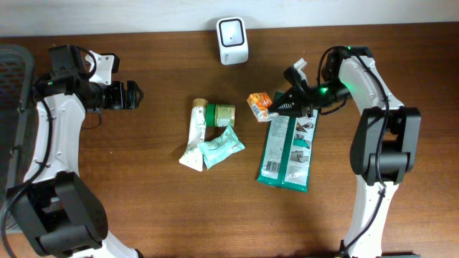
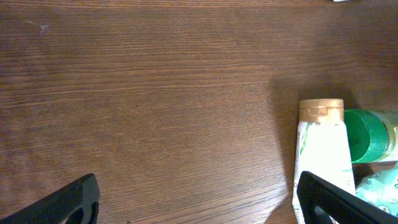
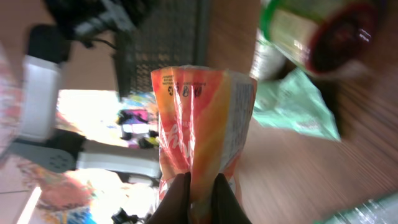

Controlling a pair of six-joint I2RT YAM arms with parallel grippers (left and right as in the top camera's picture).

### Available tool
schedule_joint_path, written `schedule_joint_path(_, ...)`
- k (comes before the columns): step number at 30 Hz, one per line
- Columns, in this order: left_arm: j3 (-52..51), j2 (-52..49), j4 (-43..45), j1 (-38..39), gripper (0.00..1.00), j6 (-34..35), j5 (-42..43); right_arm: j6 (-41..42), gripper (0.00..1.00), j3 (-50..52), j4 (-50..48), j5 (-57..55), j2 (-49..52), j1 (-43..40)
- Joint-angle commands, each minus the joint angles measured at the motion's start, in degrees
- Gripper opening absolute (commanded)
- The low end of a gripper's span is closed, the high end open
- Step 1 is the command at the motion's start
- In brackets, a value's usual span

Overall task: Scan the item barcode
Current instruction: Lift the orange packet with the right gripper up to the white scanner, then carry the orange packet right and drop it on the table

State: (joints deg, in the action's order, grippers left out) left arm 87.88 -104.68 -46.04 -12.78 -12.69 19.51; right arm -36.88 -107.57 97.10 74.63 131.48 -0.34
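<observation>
white shells with black joints on left arm (image 1: 61, 123) at 9 o'clock and right arm (image 1: 369, 82) at 3 o'clock; thin black cables (image 1: 94, 123) looped alongside; small green lights (image 1: 324, 90) on the right; black fingers (image 2: 68, 202).

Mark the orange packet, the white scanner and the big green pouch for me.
orange packet (image 3: 202, 118), right wrist view, middle of its crinkled front.
white scanner (image 1: 232, 31), overhead view, centre of its face.
green pouch (image 1: 285, 158), overhead view, its lower half.
</observation>
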Motion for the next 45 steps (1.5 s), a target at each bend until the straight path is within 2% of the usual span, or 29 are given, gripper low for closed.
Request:
schedule_joint_path(1, 0.4, 0.6, -0.1, -0.3, 0.99, -0.9, 0.4, 0.4, 0.04, -0.7, 0.3, 12.5, -1.4, 0.8)
schedule_joint_path(7, 0.4, 0.6, 0.0, -0.3, 0.99, -0.9, 0.4, 8.8, 0.04, -1.3, 0.3, 14.3, -8.0, 0.8)
schedule_joint_path(14, 0.4, 0.6, 0.0, -0.3, 0.99, -0.9, 0.4, 13.2, 0.04, -4.5, 0.2, 14.3, -19.3, 0.7)
schedule_joint_path(17, 0.4, 0.6, 0.0, -0.3, 0.99, -0.9, 0.4, 13.4, 0.04, -4.5, 0.2, 14.3, -20.6, 0.7)
schedule_joint_path(20, 0.4, 0.6, 0.0, -0.3, 0.99, -0.9, 0.4, 13.6, 0.04, -4.5, -5.4, 11.6, -20.5, 1.1)
schedule_joint_path(22, 0.4, 0.6, -0.1, -0.3, 0.99, -0.9, 0.4, 19.7, 0.04, -4.5, -10.4, 2.3, -20.5, 2.5)
schedule_joint_path(23, 0.4, 0.6, 0.0, -0.3, 0.99, -0.9, 0.4, 28.3, 0.04, -4.6, -15.6, -10.0, -20.5, 5.1)
schedule_joint_path(25, 0.4, 0.6, 0.0, -0.3, 0.99, -0.9, 0.4, 36.7, 0.04, -5.2, -21.3, -22.4, -20.5, 9.3)
schedule_joint_path(27, 0.4, 0.6, -0.1, -0.3, 0.99, -0.9, 0.4, 43.1, 0.04, -9.2, -25.1, -36.4, -20.5, 12.5)
schedule_joint_path(29, 0.4, 0.6, 0.0, -0.3, 0.99, -0.9, 0.4, 45.1, 0.04, -13.7, -28.3, -48.9, -20.4, 14.4)
schedule_joint_path(32, 0.4, 0.6, 0.0, -0.3, 0.99, -0.9, 0.4, 40.2, 0.04, -14.5, -37.0, -66.2, -19.8, 18.1)
schedule_joint_path(35, 0.4, 0.6, 0.0, -0.3, 0.99, -0.9, 0.4, 36.2, 0.04, -14.5, -50.1, -85.5, -14.8, 23.1)
schedule_joint_path(36, 0.4, 0.6, -0.1, -0.3, 0.99, -0.9, 0.4, 34.1, 0.04, -14.5, -54.0, -88.6, -13.0, 24.0)
schedule_joint_path(41, 0.4, 0.6, -0.1, -0.3, 0.99, -0.9, 0.4, 20.7, 0.04, -14.5, -70.1, -93.3, -3.5, 25.2)
schedule_joint_path(45, 0.4, 0.6, 0.0, -0.3, 0.99, -0.9, 0.4, 6.1, 0.04, -14.5, -78.8, -94.3, 3.6, 25.1)
